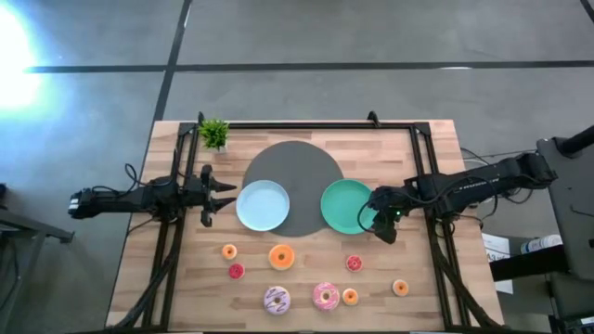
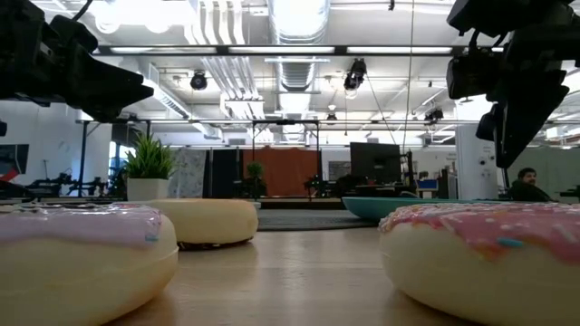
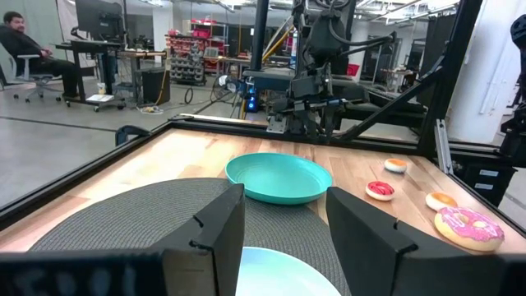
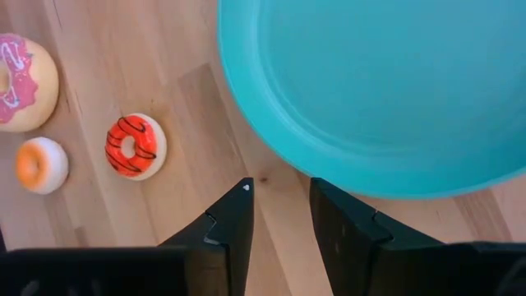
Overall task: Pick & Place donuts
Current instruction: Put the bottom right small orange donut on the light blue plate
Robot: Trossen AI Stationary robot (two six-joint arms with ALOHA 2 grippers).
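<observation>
Eight toy donuts lie flat on the wooden table's near half, none of them held. The high view shows the large orange donut (image 1: 281, 257), the white-purple one (image 1: 277, 300), the pink one (image 1: 326, 296) and tiny ones (image 1: 229, 250) (image 1: 236, 271) (image 1: 354, 263) (image 1: 350, 297) (image 1: 400, 288). My left gripper (image 1: 218, 197) (image 3: 285, 222) hovers open, level, at the light blue plate's (image 1: 263, 205) left rim. My right gripper (image 1: 383, 223) (image 4: 279, 201) is open above bare wood by the green plate's (image 4: 386, 90) near right rim. A tiny red donut (image 4: 136, 146) lies close to it.
The big grey disc (image 1: 306, 162) lies under both plates at mid-table. A small potted plant (image 1: 214, 134) stands at the far left corner. A black frame (image 1: 306, 125) rims the table. Bare wood lies between the plates and the donuts. A person (image 3: 25, 41) sits in the room beyond.
</observation>
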